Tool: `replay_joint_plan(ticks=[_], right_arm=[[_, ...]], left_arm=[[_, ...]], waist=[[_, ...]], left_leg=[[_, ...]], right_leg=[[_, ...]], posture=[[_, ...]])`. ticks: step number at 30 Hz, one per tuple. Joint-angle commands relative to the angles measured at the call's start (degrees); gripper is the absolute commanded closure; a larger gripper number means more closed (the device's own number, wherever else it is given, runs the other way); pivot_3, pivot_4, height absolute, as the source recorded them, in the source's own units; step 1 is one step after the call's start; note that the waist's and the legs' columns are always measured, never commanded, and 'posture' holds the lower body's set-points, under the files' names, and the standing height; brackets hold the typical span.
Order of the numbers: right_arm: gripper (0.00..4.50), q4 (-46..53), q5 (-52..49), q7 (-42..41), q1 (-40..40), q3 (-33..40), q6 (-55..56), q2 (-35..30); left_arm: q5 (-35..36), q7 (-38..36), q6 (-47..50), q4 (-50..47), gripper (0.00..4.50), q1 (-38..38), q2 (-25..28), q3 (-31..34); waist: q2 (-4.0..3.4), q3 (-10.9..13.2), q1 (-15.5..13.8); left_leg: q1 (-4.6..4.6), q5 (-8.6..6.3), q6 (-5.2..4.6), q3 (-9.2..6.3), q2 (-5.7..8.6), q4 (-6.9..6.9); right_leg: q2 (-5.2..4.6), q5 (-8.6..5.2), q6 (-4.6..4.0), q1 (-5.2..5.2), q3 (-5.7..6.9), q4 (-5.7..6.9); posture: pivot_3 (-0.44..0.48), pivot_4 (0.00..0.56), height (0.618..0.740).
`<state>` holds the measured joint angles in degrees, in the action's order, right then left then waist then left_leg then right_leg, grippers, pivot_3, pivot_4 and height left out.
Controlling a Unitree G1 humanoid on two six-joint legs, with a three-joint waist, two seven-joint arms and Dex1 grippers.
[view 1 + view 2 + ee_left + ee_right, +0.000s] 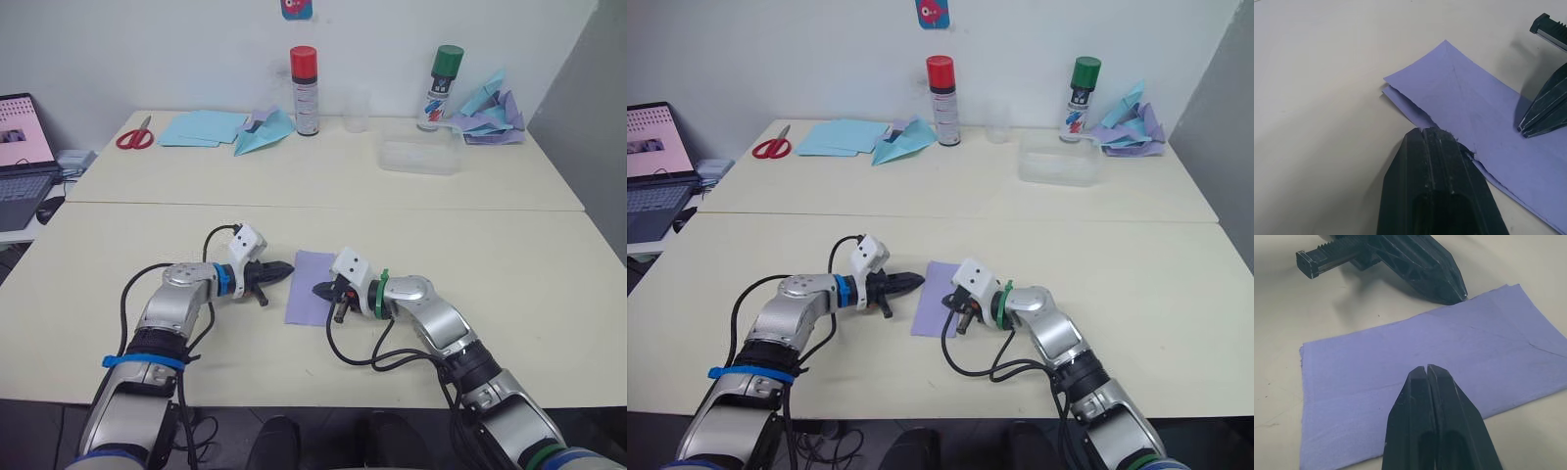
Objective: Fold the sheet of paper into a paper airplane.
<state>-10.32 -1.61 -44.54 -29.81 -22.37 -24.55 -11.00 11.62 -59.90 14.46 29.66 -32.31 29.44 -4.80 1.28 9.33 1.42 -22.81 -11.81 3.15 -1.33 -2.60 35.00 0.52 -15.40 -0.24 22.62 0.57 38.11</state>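
Early step: paper (312, 284) folded in half, both my end effectors (1426, 131) (1427, 368) closed, the left on its edge and the right empty over it; next, fold a corner.

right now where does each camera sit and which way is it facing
Head pair: on the robot's head, looking forward and down over both arms at the purple paper on the table.
Left wrist: along the shut left tool, tips at the paper's edge.
Right wrist: along the shut right tool, over the paper.
Shared: each wrist view shows the paper and the other tool.
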Motion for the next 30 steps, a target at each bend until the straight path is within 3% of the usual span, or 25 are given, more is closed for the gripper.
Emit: replay_joint_plan(ticks=[1, 8, 18, 27, 30], right_arm=[[4.50, -0.8, 0.9, 1.5, 1.0, 0.7, -1.6, -1.0], [4.50, -0.7, 0.9, 1.7, 1.1, 0.7, -1.6, -0.9], [4.50, -0.6, 0.8, 1.8, 1.1, 1.2, -1.6, -1.3], [4.50, 3.4, -1.1, 0.4, 1.0, 2.9, -5.3, -2.5], [3.85, 9.0, -4.2, -1.3, 1.7, 4.3, -10.7, -4.1]], left_arm=[[-1.3, -1.6, -1.9, 0.6, 4.47, -0.9, -0.1, -1.0], [-1.7, -4.3, -3.7, -0.2, 4.47, -2.2, -1.0, -2.2], [3.6, -7.8, 2.5, -5.7, 4.47, -2.0, -0.9, 0.4], [3.9, -6.4, 4.6, -8.1, 4.47, -0.7, -1.7, -0.4], [3.3, -5.9, 4.6, -8.1, 4.50, -0.4, -1.7, -0.7]], waist=[[0.00, 0.0, 0.0], [0.00, 0.0, 0.0], [0.00, 0.0, 0.0], [0.00, 0.0, -0.1], [0.01, 0.0, -0.1]], left_leg=[[0.00, 0.00, 0.00, 0.00, 0.00, 0.00], [-0.01, 0.00, 0.00, 0.01, 0.00, 0.00], [-0.03, 0.00, 0.00, 0.00, 0.00, 0.01], [-0.05, 0.00, 0.00, 0.00, 0.00, 0.01], [-0.10, 0.00, 0.00, 0.01, 0.01, 0.03]], right_leg=[[0.00, 0.00, 0.00, 0.00, 0.00, 0.00], [0.00, 0.00, 0.00, 0.00, 0.00, -0.01], [0.02, 0.00, 0.00, 0.01, -0.01, 0.00], [0.02, 0.00, 0.00, 0.01, -0.01, -0.02], [0.01, 0.00, 0.00, 0.03, -0.02, -0.05]], posture=[[0.000, 0.150, 0.740], [0.000, 0.150, 0.740], [0.000, 0.150, 0.740], [0.000, 0.150, 0.740], [0.000, 0.150, 0.740]])
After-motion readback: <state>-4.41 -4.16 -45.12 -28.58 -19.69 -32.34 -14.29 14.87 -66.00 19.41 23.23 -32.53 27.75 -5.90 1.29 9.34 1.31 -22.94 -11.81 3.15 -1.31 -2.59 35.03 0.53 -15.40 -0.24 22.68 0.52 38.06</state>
